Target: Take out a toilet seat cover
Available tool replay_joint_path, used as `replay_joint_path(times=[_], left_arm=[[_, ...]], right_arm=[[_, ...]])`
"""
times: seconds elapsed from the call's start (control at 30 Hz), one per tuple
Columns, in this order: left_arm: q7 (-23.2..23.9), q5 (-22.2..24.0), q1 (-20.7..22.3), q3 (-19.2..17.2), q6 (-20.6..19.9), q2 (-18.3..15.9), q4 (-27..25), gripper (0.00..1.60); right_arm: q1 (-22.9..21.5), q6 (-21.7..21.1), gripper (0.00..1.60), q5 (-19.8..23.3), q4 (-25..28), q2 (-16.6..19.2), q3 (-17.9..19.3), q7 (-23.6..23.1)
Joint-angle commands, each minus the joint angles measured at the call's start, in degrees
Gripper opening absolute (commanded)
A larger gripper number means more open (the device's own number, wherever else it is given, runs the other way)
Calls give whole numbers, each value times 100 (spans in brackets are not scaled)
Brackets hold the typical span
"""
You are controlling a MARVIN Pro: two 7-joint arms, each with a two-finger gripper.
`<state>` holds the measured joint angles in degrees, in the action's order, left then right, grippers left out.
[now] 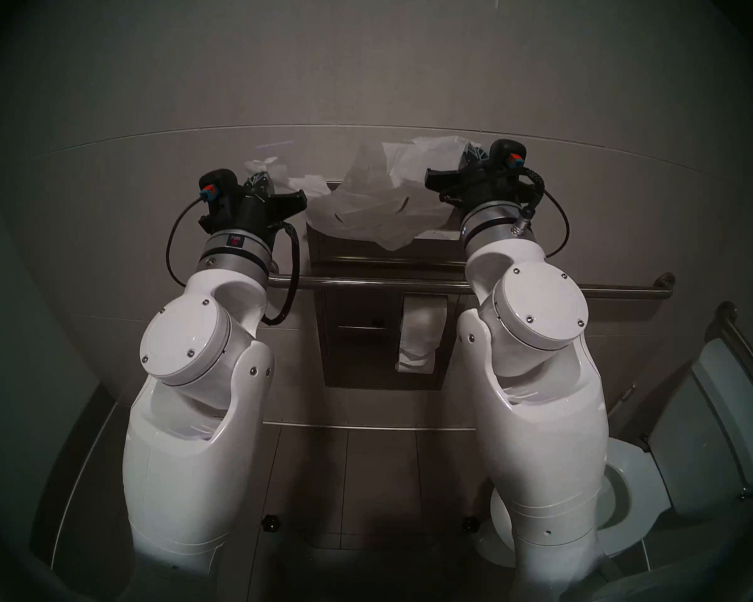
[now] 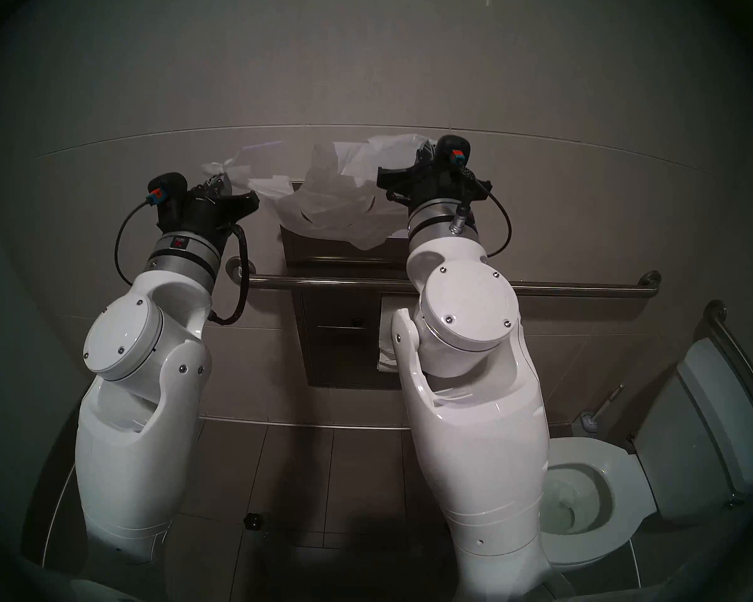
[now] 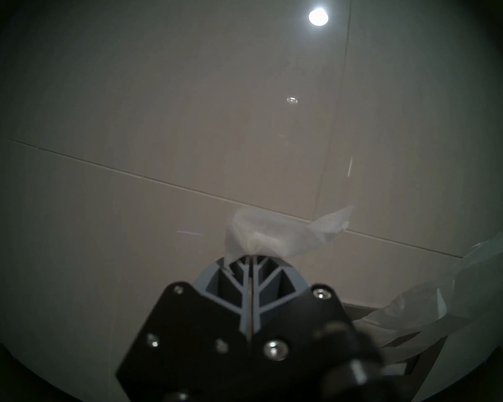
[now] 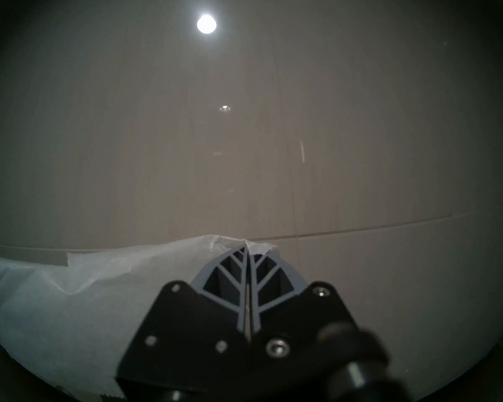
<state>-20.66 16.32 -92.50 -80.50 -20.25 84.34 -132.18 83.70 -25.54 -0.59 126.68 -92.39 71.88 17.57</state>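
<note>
While the toilet seat cover (image 1: 366, 206) sags between them, left gripper (image 3: 249, 257) and right gripper (image 4: 246, 247) each pinch a corner.

two grippers (image 1: 259, 180) (image 1: 474, 151), one toilet seat cover (image 1: 366, 210), one toilet paper roll (image 1: 422, 332), two grab bars (image 1: 409, 282), one toilet (image 2: 592, 497).

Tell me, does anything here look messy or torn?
The seat cover is badly crumpled, bunched over the wall dispenser between both end effectors, left and right. A ragged edge sticks past each; actual tearing is unclear.
</note>
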Motion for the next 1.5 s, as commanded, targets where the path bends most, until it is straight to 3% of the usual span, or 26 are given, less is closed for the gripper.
replay_joint_path(times=[0.0, 0.53, 1.47], left_arm=[[52, -15, -99, 15, 115, -47, -147, 0], [17, -148, -541, 101, 165, -193, 192, 0], [-72, -333, -411, 115, 589, -139, 606, 0]], right_arm=[[25, -174, 0, 138, 226, 29, -45, -95], [271, -376, 0, 280, 94, 109, 29, 97], [247, -183, 0, 285, -80, 327, -32, 47]])
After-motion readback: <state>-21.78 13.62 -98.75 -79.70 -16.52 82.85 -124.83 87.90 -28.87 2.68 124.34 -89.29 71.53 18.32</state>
